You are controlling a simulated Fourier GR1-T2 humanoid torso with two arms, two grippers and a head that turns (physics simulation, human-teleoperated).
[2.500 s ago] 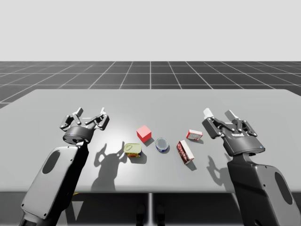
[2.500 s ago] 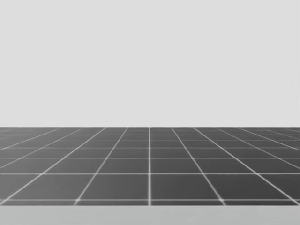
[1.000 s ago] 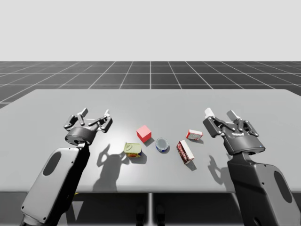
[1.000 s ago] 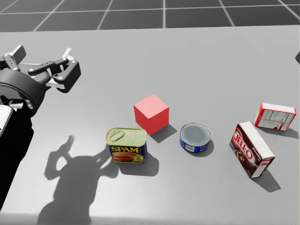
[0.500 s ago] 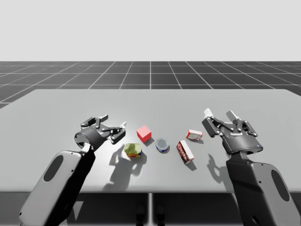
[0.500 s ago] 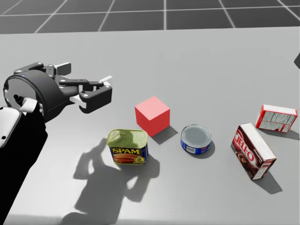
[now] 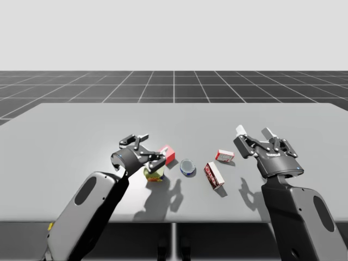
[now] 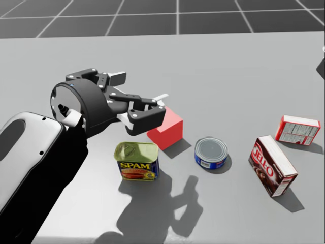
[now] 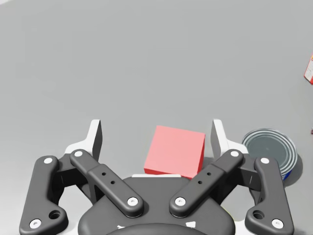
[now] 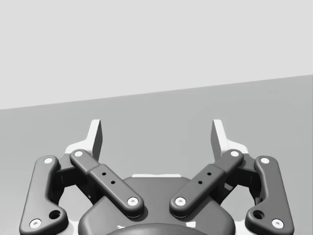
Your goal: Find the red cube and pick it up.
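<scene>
One plain, flat-faced red cube [image 8: 170, 127], two cans [image 8: 137, 160] [image 8: 210, 151], two boxes [image 8: 271, 165] [image 8: 298, 129]; left gripper [image 9: 156, 131] released near the cube, right gripper [image 10: 156, 131] released.

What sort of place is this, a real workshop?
Probably a simulated test scene, not a real room: a plain grey table, a dark grid floor running to a blank horizon, and a red cube.

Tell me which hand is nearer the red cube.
Left. My left hand is near the red cube, which is not yet between its open fingers; my right hand hangs far off to the side.
</scene>
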